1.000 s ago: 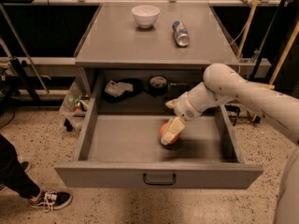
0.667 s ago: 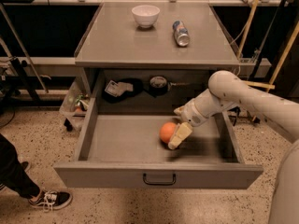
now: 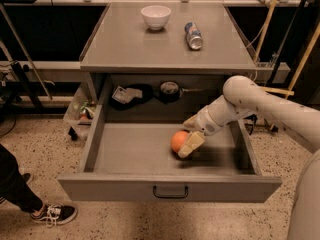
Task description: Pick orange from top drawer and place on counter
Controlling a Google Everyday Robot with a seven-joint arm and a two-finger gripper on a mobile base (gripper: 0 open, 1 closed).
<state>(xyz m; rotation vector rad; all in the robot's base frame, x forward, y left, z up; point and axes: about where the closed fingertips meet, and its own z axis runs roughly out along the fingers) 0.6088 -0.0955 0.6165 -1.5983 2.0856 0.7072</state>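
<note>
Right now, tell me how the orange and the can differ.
The orange is round and orange; the can is a silver-blue cylinder. The orange sits in the top drawer with the gripper at its side; the can lies on its side on the counter. Both are small.

Speckled terrazzo floor (image 3: 35, 146), dark shelving (image 3: 47, 34) behind.

The arm (image 3: 272, 109) is clad in smooth, rounded white casing, thick and tubular, with a bulbous joint at centre right. A pale torso shell (image 3: 306, 204) is seen at lower right. The cream-coloured gripper (image 3: 187, 143) is found just below the frame's centre.
</note>
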